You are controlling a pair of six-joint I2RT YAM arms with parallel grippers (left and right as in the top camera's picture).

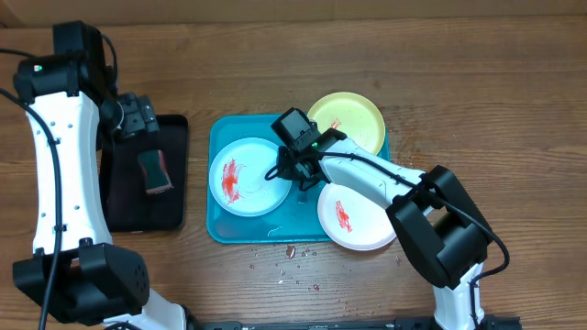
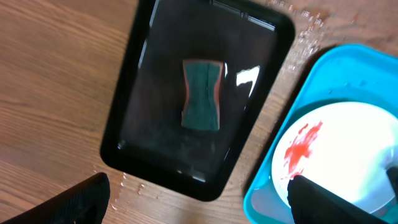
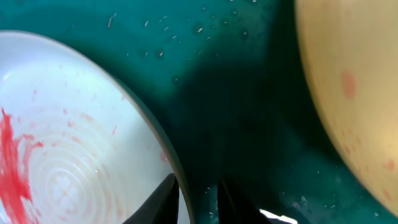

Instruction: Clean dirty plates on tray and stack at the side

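On the bench the tray sits central, with nothing stacked beside it (so you're at the first plate, I'd judge). The black tray lies at its 9 o'clock. On the tray are the blue-rimmed plate at 9 o'clock, the yellow-green plate at 1 and the pinkish-white plate at 5, overhanging the rim. The sponge rests in the black tray, and your left end effector hangs spread above it. Your right end effector straddles the blue-rimmed plate's 3 o'clock rim, fingers close together; whether it pinches, I cannot tell. Next you need a firm rim grip, then the sponge.
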